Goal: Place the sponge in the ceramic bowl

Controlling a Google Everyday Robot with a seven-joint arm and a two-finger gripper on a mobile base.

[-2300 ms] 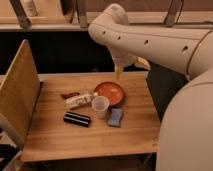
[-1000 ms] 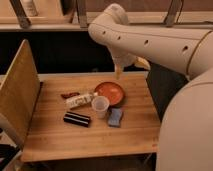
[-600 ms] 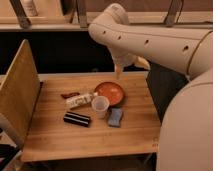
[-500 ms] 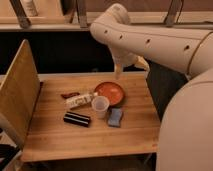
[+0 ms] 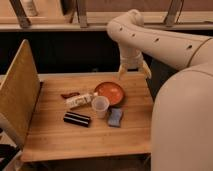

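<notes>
The sponge (image 5: 115,116), a small blue-grey pad, lies flat on the wooden table (image 5: 85,137) to the right of a whitish cup (image 5: 100,106). Just behind them sits the ceramic bowl (image 5: 110,92), a shallow orange-red dish with nothing in it. My gripper (image 5: 133,74) hangs from the white arm above the table's far right edge, behind and to the right of the bowl. It is open, its two fingers are spread, and nothing is between them. It stands well above and behind the sponge.
A black striped block (image 5: 77,119) lies left of the cup. A white tube (image 5: 80,100) and a small red-brown item (image 5: 69,94) lie behind it. A tilted wooden panel (image 5: 17,95) borders the table's left side. My white body (image 5: 182,125) fills the right.
The arm has shifted slightly to the right near the bowl's far side, and the gripper's two fingers now show spread apart. The objects on the table have not moved.
</notes>
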